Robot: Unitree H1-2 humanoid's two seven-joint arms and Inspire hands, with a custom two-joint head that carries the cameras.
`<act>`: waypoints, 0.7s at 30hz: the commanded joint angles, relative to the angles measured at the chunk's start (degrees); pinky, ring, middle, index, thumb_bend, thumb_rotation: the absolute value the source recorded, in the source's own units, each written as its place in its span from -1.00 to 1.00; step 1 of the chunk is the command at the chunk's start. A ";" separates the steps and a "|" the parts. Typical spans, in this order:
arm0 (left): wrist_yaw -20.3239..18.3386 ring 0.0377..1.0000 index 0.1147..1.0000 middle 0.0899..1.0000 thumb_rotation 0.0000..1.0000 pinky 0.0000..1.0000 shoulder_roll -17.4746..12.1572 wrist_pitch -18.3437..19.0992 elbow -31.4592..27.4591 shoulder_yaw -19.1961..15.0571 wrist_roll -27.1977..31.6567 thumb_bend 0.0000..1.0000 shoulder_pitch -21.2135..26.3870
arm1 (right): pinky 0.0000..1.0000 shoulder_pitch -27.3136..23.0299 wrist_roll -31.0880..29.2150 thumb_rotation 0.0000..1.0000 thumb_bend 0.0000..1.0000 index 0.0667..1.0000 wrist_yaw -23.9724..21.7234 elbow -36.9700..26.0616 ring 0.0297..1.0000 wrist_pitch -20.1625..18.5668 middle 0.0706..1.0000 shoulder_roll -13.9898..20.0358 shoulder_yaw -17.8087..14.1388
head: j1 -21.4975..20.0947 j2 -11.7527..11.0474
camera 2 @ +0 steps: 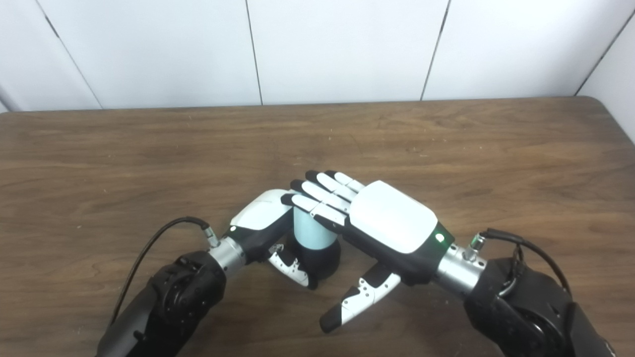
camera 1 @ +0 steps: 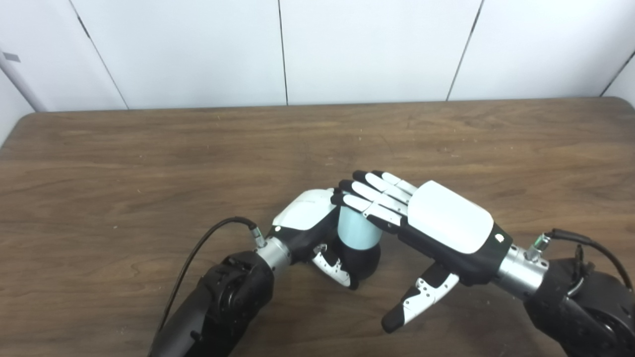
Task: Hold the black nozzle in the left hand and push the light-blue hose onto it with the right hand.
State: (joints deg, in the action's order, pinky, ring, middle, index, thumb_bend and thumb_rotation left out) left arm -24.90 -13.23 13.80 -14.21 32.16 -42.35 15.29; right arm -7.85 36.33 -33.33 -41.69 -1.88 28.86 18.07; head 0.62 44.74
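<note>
Both dark forearms come up from the bottom edge, each with a black cable looping off a silver wrist collar. At the near centre of the brown wooden table (camera 1: 149, 148), the left hand (camera 1: 306, 213) is wrapped around the black nozzle (camera 1: 364, 262); its fingers curl round the far side, out of sight, and its thumb (camera 1: 333, 267) crosses the near side low down, so it has the piece firmly clasped. Standing upright on that black base is the light-blue hose (camera 1: 356, 229), a short pale cylinder whose lower end meets the nozzle; how deep it sits cannot be told.

Spread flat, the right hand (camera 1: 446, 220) has its fingers (camera 1: 369, 196) extended and laid across the top of the hose, pressing on it rather than gripping it. Its thumb (camera 1: 419, 297) hangs down apart, pointing toward the table, closed on nothing.

White wall panels with dark seams stand behind the table. A small green light shows on the right wrist in the right eye view. No readable brand, label or writing shows on either hand or on the parts.
</note>
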 commanded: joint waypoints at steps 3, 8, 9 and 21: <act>-4.07 0.51 -0.21 -0.05 -1.00 1.00 -1.41 1.35 1.75 1.52 -1.09 0.04 -1.36 | 1.00 0.96 -0.06 1.00 0.41 0.92 -4.95 1.57 1.00 -0.71 0.95 1.31 1.75 | 0.07 0.01; -4.20 0.57 -0.22 -0.04 -1.00 1.00 -1.39 1.52 1.73 1.74 -1.58 0.03 -1.23 | 1.00 -0.82 -1.43 1.00 0.41 0.92 -6.15 -0.76 1.00 -2.89 0.95 1.60 0.49 | -0.07 -0.06; -4.18 0.58 -0.22 -0.04 -1.00 1.00 -1.40 1.49 1.77 1.77 -1.63 0.03 -1.20 | 1.00 -1.16 -1.68 1.00 0.41 0.92 -6.33 -1.22 1.00 -3.28 0.95 1.63 0.19 | -0.12 -0.07; -3.47 0.37 -0.22 -0.04 -1.00 1.00 -1.61 0.29 2.17 1.30 -0.92 0.03 -1.20 | 1.00 -3.85 -4.88 1.00 0.35 0.92 -1.14 -2.50 1.00 -0.24 0.95 -0.43 -6.30 | 0.06 -0.30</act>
State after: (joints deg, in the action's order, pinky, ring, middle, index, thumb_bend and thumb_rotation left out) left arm -24.95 -13.22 13.25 -14.25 32.33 -42.71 15.62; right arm -9.65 32.04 -36.64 -43.44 -3.63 28.75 13.06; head 0.62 44.38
